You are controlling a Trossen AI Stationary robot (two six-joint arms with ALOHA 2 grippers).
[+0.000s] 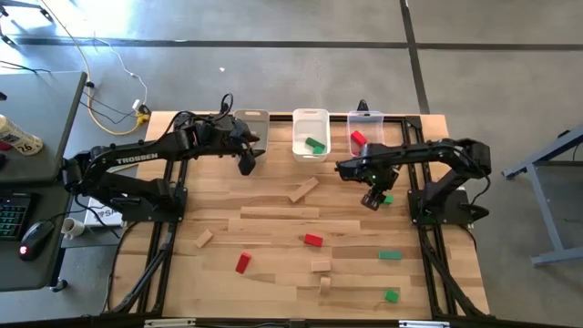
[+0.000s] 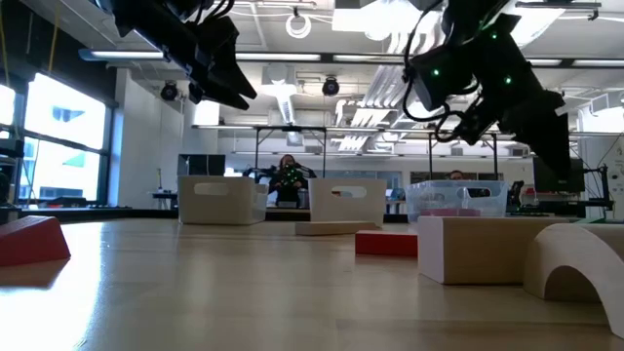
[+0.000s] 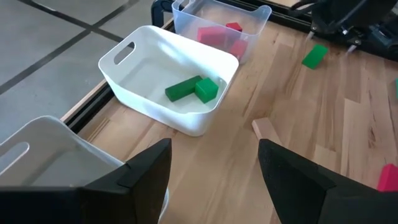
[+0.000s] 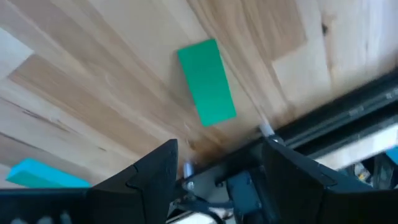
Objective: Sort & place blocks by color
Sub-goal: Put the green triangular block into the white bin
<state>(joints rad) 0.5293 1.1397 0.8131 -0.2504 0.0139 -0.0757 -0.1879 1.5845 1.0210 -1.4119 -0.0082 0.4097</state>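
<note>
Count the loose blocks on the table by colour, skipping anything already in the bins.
red blocks: 2
green blocks: 3
tan blocks: 4
Total: 9
Not counted: pale long strips mid-table, since they are wood grain.
</note>
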